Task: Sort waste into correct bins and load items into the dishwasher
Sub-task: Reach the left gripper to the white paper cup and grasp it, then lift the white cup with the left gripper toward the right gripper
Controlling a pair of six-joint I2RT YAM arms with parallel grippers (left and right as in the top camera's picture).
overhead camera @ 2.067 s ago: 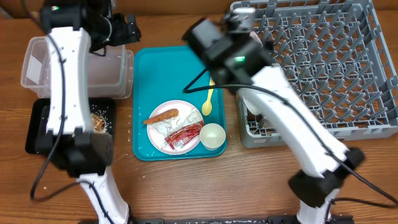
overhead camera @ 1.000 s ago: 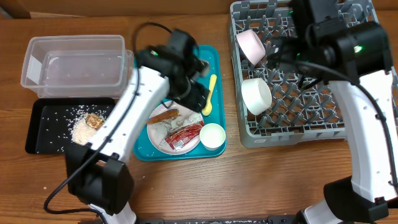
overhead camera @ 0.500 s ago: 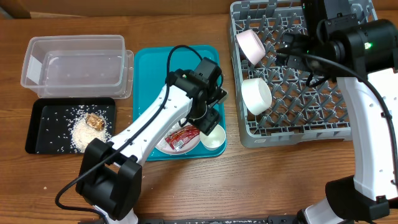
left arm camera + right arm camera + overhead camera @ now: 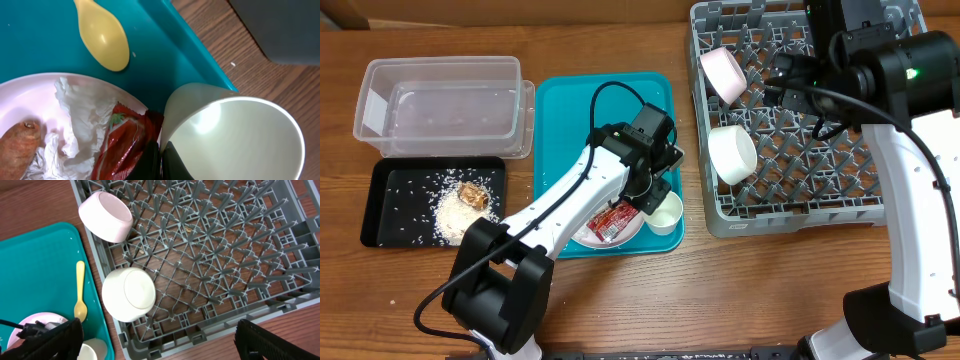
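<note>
One glossy cream cup (image 4: 235, 135) on teal tray (image 4: 40, 50), left jaws pinching its rim, right jaws apart.

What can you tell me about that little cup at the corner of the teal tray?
The cup is small, round, cream-white, smooth like plastic, and empty. It sits in the near right corner of the tray, beside the plate and next to a red wrapper. The left gripper pinches its wall at the rim, one finger inside, one outside.
</note>
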